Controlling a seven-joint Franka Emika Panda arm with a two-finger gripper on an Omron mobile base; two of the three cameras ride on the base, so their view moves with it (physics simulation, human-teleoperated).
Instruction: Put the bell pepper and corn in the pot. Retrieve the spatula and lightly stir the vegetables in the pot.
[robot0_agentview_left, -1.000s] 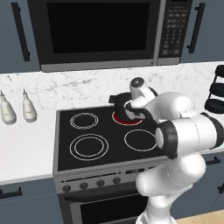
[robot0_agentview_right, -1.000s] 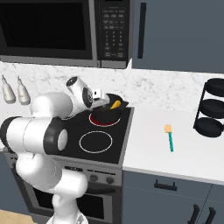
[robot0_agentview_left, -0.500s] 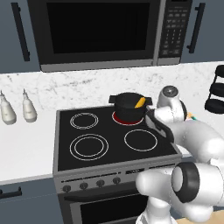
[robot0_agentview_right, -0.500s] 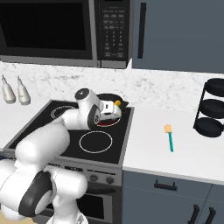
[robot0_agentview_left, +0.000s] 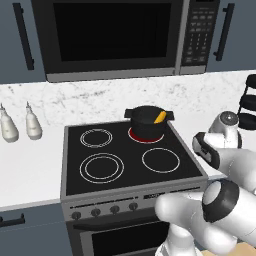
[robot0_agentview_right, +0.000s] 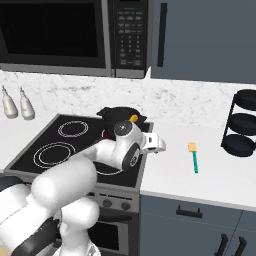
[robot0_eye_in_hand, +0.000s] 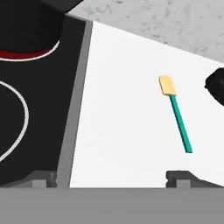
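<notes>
The black pot (robot0_agentview_left: 146, 121) stands on the stove's back right burner, which glows red, with the yellow corn (robot0_agentview_left: 160, 117) poking out of it. The bell pepper is hidden from view. On the white counter to the right of the stove lies the spatula (robot0_agentview_right: 194, 159), with a green handle and a pale yellow head. In the hand view the spatula (robot0_eye_in_hand: 176, 113) lies ahead and to the right. My gripper (robot0_agentview_right: 159, 148) hovers over the stove's right edge, left of the spatula and apart from it. Its fingertips (robot0_eye_in_hand: 41, 177) stand wide apart, so the gripper (robot0_eye_in_hand: 111, 178) is open with nothing in it.
The black stove top (robot0_agentview_left: 100, 165) has several burner rings. A microwave (robot0_agentview_left: 110, 35) hangs above it. Two white bottles (robot0_agentview_left: 20, 127) stand on the left counter. A black tiered rack (robot0_agentview_right: 240, 127) stands at the counter's far right, just beyond the spatula.
My arm has swung right, from over the pot to the stove's right edge near the spatula. The pot now shows uncovered. The gripper stays open.
</notes>
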